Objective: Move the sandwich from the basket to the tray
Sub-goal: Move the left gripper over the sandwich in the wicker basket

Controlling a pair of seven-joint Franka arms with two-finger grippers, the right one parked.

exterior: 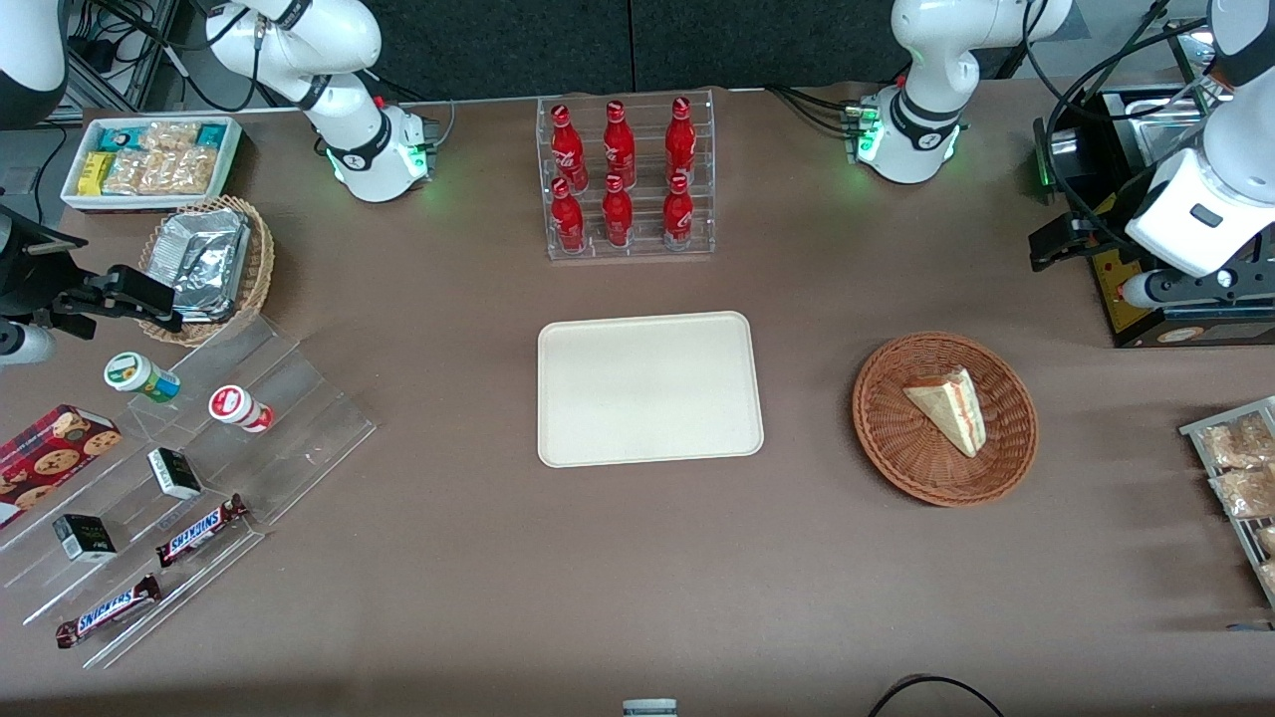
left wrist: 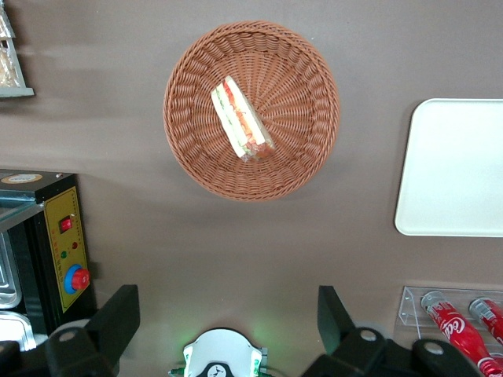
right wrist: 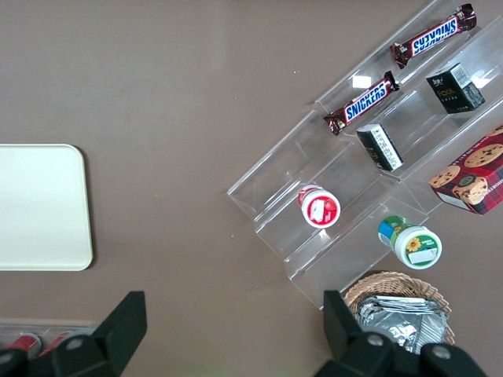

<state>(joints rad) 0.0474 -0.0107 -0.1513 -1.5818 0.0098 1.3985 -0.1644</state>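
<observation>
**Sandwich waits in the basket, arm high and empty**

The sandwich (exterior: 948, 406) lies on its side in the middle of the reddish wicker basket (exterior: 887, 438), filling edge facing the working arm's end of the table, touched by nothing. The tray (exterior: 649, 388) sits bare at the table's centre, well apart from the basket, with open brown tabletop between them, so a carry across looks unobstructed. Farther from the front camera than the tray stands a clear rack of red bottles (exterior: 626, 177), probably out of the path.

The gripper (left wrist: 228, 322) hangs high above the table, farther from the front camera than the basket, beside a black box with a red knob (left wrist: 67, 251). Its fingers (left wrist: 118, 318) are spread wide and hold nothing. I'd guess the low basket rim allows a descent straight onto the wedge.
</observation>
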